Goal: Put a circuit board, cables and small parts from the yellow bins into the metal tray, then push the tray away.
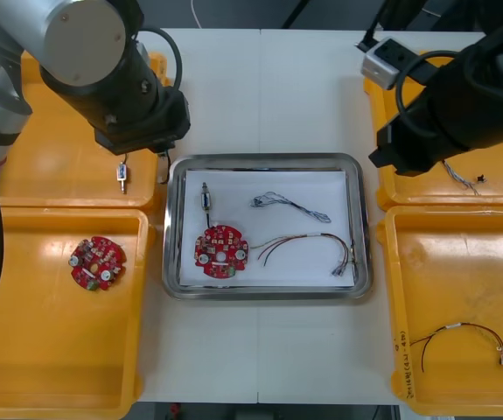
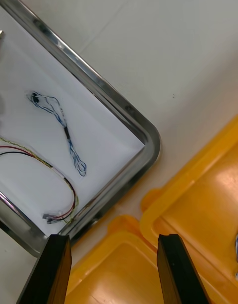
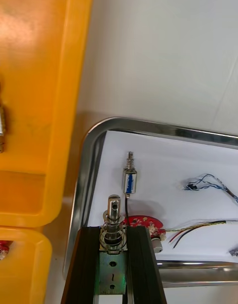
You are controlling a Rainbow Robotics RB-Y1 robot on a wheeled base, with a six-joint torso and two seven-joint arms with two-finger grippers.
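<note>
Metal tray: sits mid-bench between the yellow bins, not yet pushed away.
In tray: round red circuit board, twisted blue and white cable, red and yellow cable, small metal part.
Left end effector: pinches a second small metal part at the tray's left rim.
Right end effector: fingers spread and holding nothing, above the right bins just beside the tray.
Left to do: probably drop the held part in, then push.
</note>
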